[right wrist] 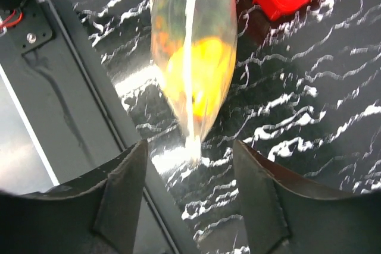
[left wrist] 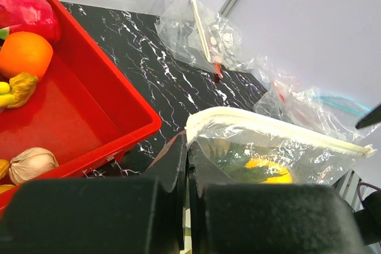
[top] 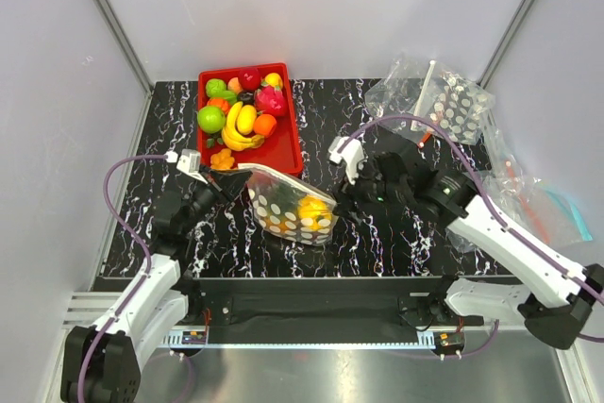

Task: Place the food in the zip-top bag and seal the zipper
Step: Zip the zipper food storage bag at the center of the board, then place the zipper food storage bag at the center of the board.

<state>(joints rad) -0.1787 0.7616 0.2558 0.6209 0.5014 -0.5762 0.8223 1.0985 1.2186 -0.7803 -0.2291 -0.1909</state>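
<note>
The white-dotted zip-top bag (top: pixel 291 206) lies between the arms with yellow and orange food (top: pixel 312 209) inside. Its pale zipper (left wrist: pixel 280 128) runs along the top edge. My left gripper (top: pixel 229 180) is shut on the bag's left corner by the zipper end (left wrist: pixel 189 147). My right gripper (top: pixel 343 197) is open just right of the bag's other end, not touching it; the bag (right wrist: pixel 193 52) and yellow food (right wrist: pixel 199 75) show ahead of its spread fingers (right wrist: pixel 189 182). More toy fruit (top: pixel 241 106) fills the red tray (top: pixel 288 148).
Spare clear bags lie at the back right, one dotted (top: pixel 444 101), and at the right edge (top: pixel 533 209). The red tray's corner (left wrist: pixel 143 124) sits close to my left gripper. The table's metal front rail (right wrist: pixel 71 117) runs in front of the bag.
</note>
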